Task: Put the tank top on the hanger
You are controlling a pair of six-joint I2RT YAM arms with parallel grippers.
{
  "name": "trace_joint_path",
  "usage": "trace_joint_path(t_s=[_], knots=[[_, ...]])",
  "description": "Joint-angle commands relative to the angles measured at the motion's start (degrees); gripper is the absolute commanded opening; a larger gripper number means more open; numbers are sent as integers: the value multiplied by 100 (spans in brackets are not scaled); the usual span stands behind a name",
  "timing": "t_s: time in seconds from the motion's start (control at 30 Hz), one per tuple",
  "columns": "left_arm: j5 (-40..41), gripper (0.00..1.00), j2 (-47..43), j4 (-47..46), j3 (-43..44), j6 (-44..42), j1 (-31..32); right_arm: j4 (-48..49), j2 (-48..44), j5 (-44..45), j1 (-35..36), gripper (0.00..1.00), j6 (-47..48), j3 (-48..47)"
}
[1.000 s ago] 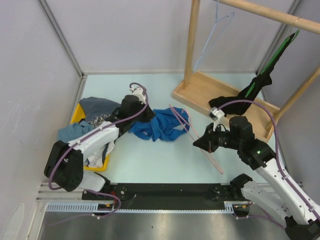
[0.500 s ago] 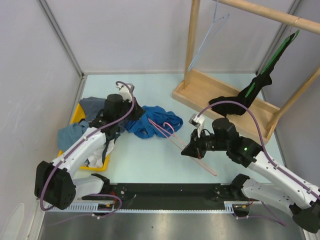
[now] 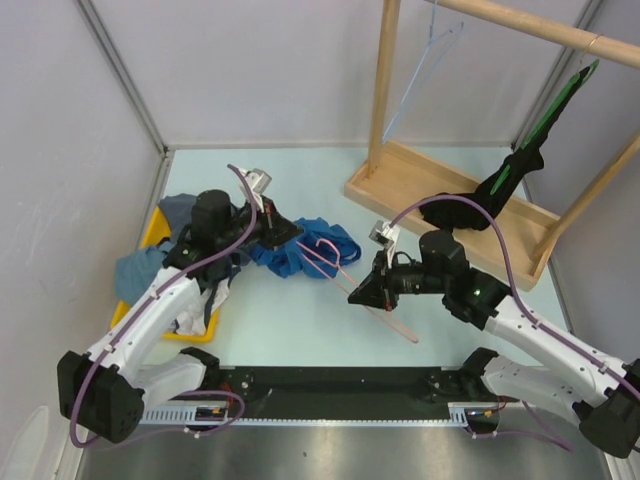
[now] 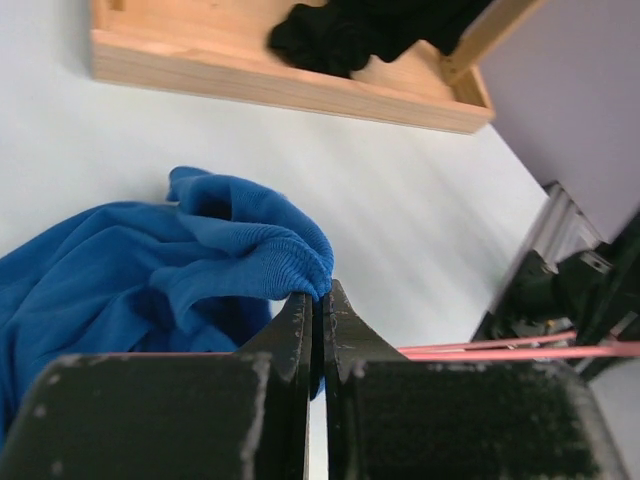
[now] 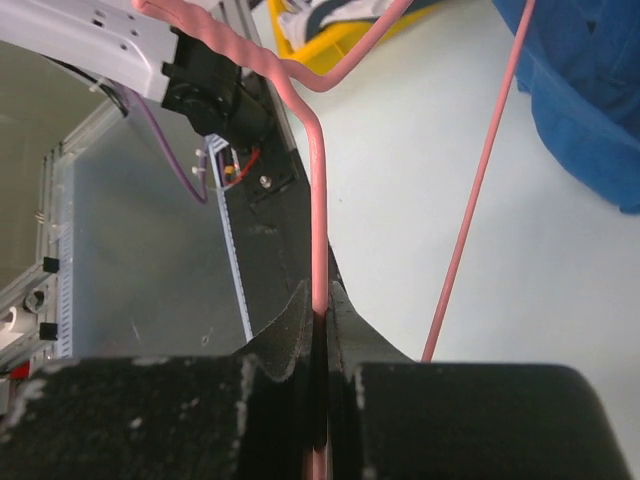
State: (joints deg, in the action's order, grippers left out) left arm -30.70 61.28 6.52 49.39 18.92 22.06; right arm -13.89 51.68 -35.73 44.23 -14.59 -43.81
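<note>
— What is your left end effector point(image 4: 318, 295) doing?
— I am pinching it closed on a ribbed edge of the tank top point(image 4: 150, 260). The top is bright royal blue and soft, and it is lying bunched in folds on the pale surface point(image 3: 300, 320) between my arms.
— And the right end effector point(image 5: 318, 300)?
— I am clamping it on the hanger point(image 5: 318, 200). The thin pink wire is slanting well above the surface, with its hook reaching over the blue cloth.
</note>
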Motion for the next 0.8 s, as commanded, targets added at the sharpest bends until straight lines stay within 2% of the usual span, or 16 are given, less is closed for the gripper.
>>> trace_joint_path(t_s=[0.0,0.23,0.33,0.4,0.53,0.57,0.6,0.67,0.7,0.77], knots=[[-964,0,-212,-536,300,103,-36,1072,114,-488,-107,0,-184,101],[-1832,0,-248,-1485,99,840,-36,1310,105,-549,-309,0,-193,145],[-1949,0,-248,-2058,-69,1184,-35,1336,53,-558,-371,0,-211,180],[-1844,0,-213,-1971,-87,1132,-35,1328,-17,-585,-388,0,-237,180],[-1309,1,-98,-1085,-43,475,-36,1249,-184,-594,-432,0,-237,154],[-942,3,-194,-813,-69,403,-36,1222,-219,-593,-459,0,-237,154],[-747,14,-247,-732,-87,341,-36,1170,-255,-593,-468,0,-237,154],[-499,26,-457,-688,-148,209,-44,1134,-334,-594,-494,0,-202,145],[-429,48,-485,-696,-140,174,-44,1099,-351,-602,-503,0,-220,127],[-367,63,-503,-460,-61,113,-44,1073,-413,-628,-503,0,-237,110]])
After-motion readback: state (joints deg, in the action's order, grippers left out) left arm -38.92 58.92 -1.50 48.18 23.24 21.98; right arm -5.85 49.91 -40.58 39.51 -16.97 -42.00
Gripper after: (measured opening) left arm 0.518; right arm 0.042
